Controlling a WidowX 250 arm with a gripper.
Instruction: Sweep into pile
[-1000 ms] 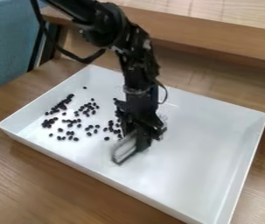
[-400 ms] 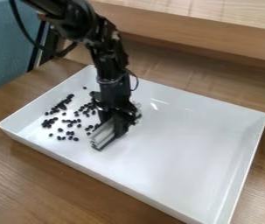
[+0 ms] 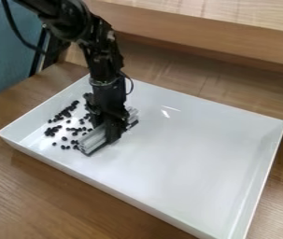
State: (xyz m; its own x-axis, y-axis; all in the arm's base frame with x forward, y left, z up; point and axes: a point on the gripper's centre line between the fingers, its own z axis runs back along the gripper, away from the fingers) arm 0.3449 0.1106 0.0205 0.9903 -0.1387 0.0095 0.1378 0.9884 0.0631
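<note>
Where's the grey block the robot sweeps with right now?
In the camera view, the grey block sits under the gripper in the left half of the white tray, just right of the black beans.

Black, white and wood grain

So the fingers (image 3: 112, 133) were black, gripping a pale grey sweeper (image 3: 93, 139) with lengthwise stripes and a dark lower edge. Bits (image 3: 51, 132) beside them? Black too. Tray (image 3: 193, 154) below them was plain white, table (image 3: 37, 186) further out brown and grainy, panel (image 3: 0, 70) well away teal-blue.
</note>
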